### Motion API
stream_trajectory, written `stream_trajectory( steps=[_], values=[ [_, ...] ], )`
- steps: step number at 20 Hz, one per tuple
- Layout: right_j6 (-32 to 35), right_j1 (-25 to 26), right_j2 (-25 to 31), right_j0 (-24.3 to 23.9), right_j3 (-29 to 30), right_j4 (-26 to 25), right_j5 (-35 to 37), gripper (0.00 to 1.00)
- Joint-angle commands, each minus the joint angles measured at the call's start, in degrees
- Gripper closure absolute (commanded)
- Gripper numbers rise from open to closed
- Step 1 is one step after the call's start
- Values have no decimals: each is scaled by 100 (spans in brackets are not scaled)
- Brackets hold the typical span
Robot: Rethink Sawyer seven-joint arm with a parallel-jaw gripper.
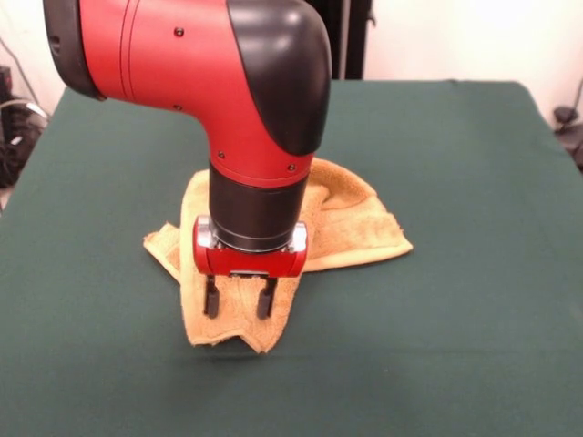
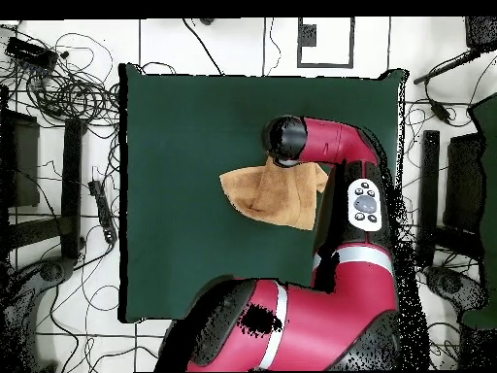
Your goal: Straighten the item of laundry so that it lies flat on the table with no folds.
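The yellow-orange terry towel (image 1: 342, 223) lies crumpled near the middle of the green-covered table (image 1: 474, 300), bunched into folds with one flap reaching toward the camera in the front view. The red and black arm (image 1: 228, 82) comes down over it, and the gripper (image 1: 240, 299) is down on that near flap with its two dark fingers (image 1: 211, 298) spread apart, clasping nothing. From overhead, the arm's wrist covers the towel's (image 2: 267, 189) top edge.
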Motion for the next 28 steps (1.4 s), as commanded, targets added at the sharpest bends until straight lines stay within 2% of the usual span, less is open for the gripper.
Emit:
stream_trajectory(
  steps=[1, 28],
  values=[
    [401, -20, 560, 263, 172, 279, 733, 0],
    [383, 7, 540, 276, 124, 314, 799, 0]
  ],
)
